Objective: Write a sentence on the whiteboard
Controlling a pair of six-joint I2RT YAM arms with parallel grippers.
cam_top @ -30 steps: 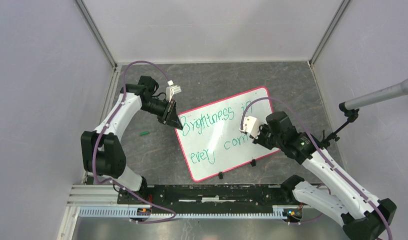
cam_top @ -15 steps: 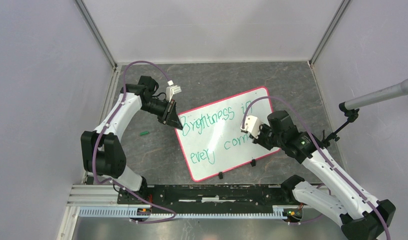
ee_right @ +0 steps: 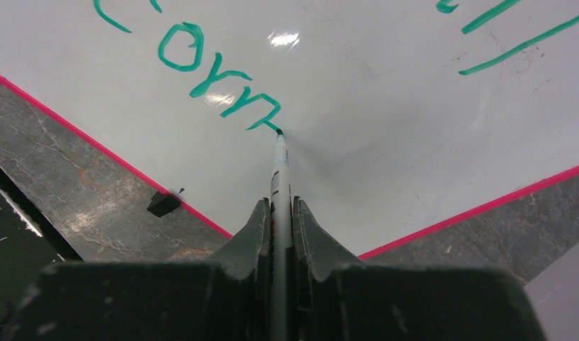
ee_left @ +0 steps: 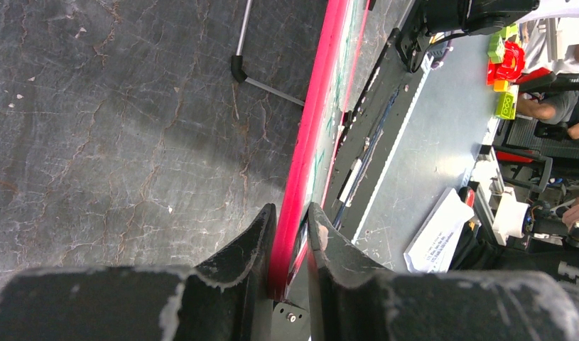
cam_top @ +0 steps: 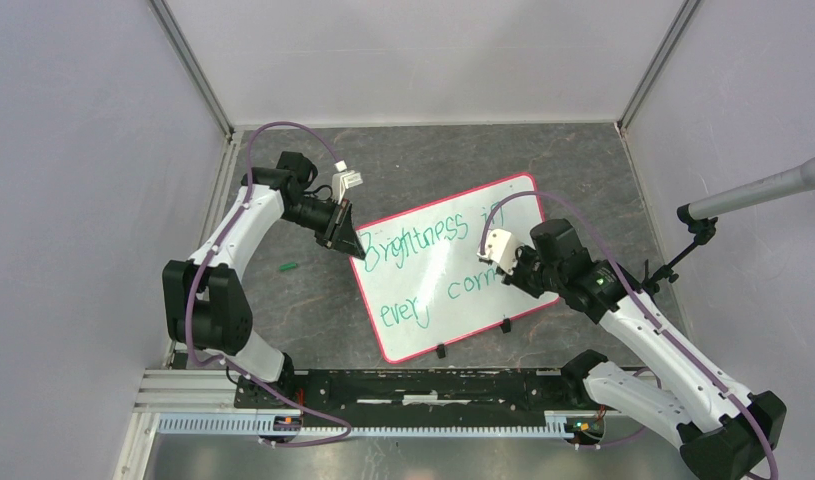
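Observation:
The whiteboard (cam_top: pixel 453 315) lies tilted on the dark table, white with a red-pink rim (ee_left: pixel 318 106). The sentence (cam_top: pixel 433 237) runs in green over two lines, reading "Brightness in" and "every corn". My left gripper (cam_top: pixel 361 253) is shut on the board's left corner, with the rim pinched between its fingers (ee_left: pixel 292 213). My right gripper (cam_top: pixel 510 272) is shut on a thin marker (ee_right: pixel 279 170). The marker's tip touches the board at the end of the green "corn" (ee_right: pixel 222 78). In the right wrist view the gripper (ee_right: pixel 280 206) points straight down the marker.
A small green cap (cam_top: pixel 288 266) lies on the table left of the board. Two black stops (cam_top: pixel 441 351) (cam_top: pixel 506 325) sit against the board's near edge. A grey pole with a black clamp reaches in from the right. Grey walls enclose the table.
My right gripper has shifted slightly left and away with the marker, lengthening the last green stroke. The left gripper and the board have not moved.

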